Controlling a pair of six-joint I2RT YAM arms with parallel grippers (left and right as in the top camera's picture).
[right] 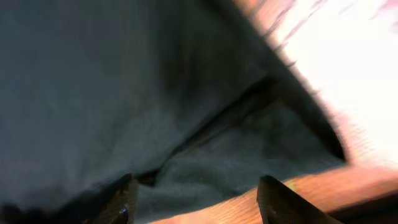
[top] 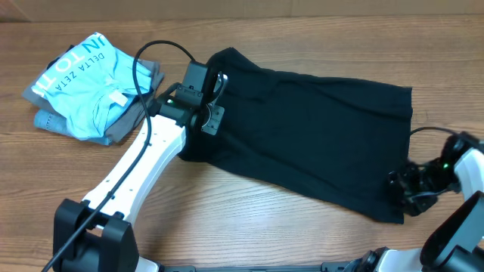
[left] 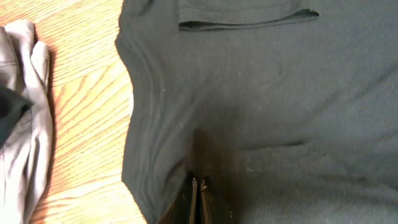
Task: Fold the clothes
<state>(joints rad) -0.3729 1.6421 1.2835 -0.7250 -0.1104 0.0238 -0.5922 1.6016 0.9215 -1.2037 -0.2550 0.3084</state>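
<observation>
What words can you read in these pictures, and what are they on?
"DELTA ZETA": dark letters on the blue shirt.
Bigger white letters along the same shirt's edge: partly folded away, so the whole word cannot be read.
Black garment: no words showing.
Grey garment: no words showing.
</observation>
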